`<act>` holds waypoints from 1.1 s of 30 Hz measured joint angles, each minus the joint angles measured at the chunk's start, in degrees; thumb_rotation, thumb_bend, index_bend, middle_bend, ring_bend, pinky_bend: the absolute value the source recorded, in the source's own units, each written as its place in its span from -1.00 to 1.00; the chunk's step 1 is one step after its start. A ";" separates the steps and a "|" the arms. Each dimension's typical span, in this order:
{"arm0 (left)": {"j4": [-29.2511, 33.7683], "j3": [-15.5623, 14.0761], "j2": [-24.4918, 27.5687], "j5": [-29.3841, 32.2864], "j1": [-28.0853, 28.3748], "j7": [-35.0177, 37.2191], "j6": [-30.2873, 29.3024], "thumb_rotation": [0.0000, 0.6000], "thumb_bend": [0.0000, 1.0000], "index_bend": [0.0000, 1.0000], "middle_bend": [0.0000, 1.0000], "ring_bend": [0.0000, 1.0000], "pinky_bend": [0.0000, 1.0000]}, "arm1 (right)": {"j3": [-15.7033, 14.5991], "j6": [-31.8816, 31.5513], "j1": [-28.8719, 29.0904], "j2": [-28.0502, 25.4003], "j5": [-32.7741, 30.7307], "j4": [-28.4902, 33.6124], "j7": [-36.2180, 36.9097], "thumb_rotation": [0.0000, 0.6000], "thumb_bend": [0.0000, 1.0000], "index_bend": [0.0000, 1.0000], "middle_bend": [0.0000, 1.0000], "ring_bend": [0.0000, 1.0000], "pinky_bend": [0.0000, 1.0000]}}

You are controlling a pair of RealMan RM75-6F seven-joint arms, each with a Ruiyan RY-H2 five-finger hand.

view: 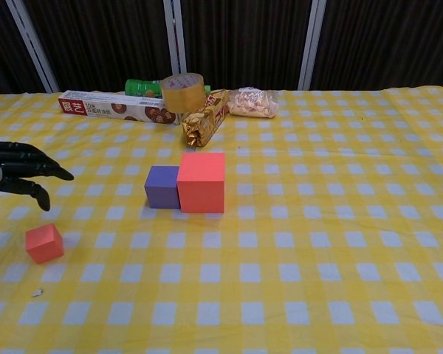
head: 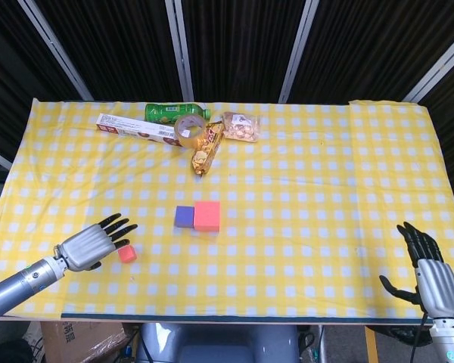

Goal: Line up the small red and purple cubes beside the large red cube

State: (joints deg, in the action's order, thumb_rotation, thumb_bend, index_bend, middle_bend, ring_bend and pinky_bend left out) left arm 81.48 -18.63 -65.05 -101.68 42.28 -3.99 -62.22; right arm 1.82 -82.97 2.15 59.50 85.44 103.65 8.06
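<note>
The large red cube stands mid-table with the small purple cube touching its left side. The small red cube lies alone near the front left of the cloth. My left hand hovers just left of the small red cube, fingers spread, holding nothing. My right hand sits at the front right corner, fingers apart and empty; the chest view does not show it.
At the back of the yellow checked tablecloth lie a long snack box, a green bottle, a tape roll, a gold packet and a bag of nuts.
</note>
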 measured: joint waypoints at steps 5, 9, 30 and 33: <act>-1.73 0.87 -1.60 -0.11 -0.69 0.94 0.20 1.00 -0.51 -0.53 -1.00 -1.00 -1.00 | -0.01 0.02 0.03 0.02 0.07 0.13 -0.17 1.00 -0.38 -1.00 -1.00 -1.00 -1.00; -2.82 1.99 -3.49 0.01 -0.70 1.18 1.35 1.00 -0.51 -0.54 -1.00 -1.00 -1.00 | -0.09 -0.01 -0.05 0.06 0.07 0.11 -0.22 1.00 -0.38 -1.00 -1.00 -1.00 -1.00; -5.96 5.36 -8.52 1.36 0.29 1.29 7.80 1.00 -0.43 -0.40 -1.00 -1.00 -1.00 | -0.08 -0.03 -0.04 0.00 0.16 0.08 0.01 1.00 -0.39 -1.00 -1.00 -1.00 -1.00; -6.20 5.54 -9.24 1.32 0.29 1.37 8.23 1.00 -0.36 -0.35 -1.00 -1.00 -1.00 | -0.09 -0.04 -0.05 0.01 0.20 0.08 0.00 1.00 -0.38 -1.00 -1.00 -1.00 -1.00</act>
State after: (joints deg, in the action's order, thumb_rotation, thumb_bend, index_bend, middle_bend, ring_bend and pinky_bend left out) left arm 75.28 -13.09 -74.29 -100.35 42.57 -2.62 -53.99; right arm 1.73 -83.01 2.10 59.50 85.64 103.73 8.05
